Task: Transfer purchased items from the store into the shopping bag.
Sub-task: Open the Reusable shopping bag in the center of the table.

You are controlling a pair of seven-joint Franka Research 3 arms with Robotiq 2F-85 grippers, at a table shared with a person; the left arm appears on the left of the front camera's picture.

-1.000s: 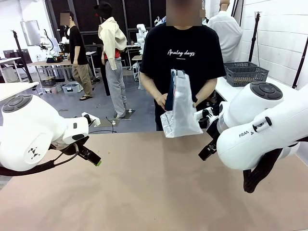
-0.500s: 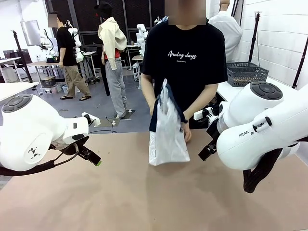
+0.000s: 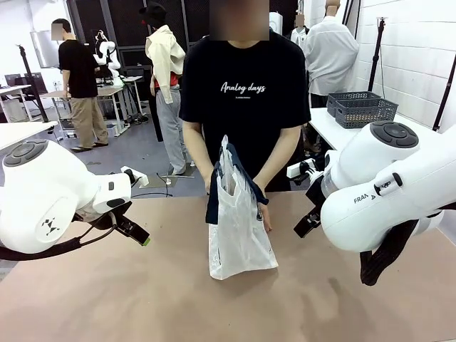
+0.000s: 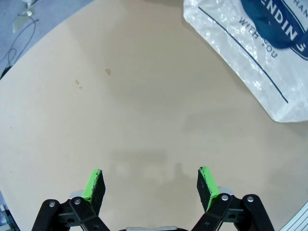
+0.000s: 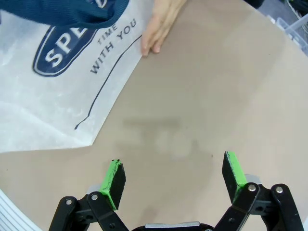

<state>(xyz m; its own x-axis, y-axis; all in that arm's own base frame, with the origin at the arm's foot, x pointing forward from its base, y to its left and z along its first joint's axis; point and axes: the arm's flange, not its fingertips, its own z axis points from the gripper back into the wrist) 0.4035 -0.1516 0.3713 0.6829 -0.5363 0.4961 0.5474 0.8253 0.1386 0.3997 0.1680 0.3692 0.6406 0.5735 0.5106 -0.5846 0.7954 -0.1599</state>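
Observation:
The shopping bag (image 3: 239, 231), translucent white plastic with white handles, stands upright on the tan table in front of the person, whose hands (image 3: 265, 217) hold it at the top and side. Its navy logo and lettering show in the left wrist view (image 4: 255, 43) and in the right wrist view (image 5: 62, 62), where a hand (image 5: 161, 26) rests on its edge. My left gripper (image 4: 151, 185) hangs open over bare table, left of the bag. My right gripper (image 5: 174, 178) is open too, over bare table right of the bag. Neither holds anything. A navy garment is in sight at the top of the bag.
The tan table (image 3: 142, 299) has free room on both sides of the bag. A dark mesh basket (image 3: 360, 108) sits on a white side table at the back right. Other people stand far off in the background.
The person has stepped left and lowered the bag from chest height onto the table's middle, now holding it upright there. Both arms have stayed still with open grippers.

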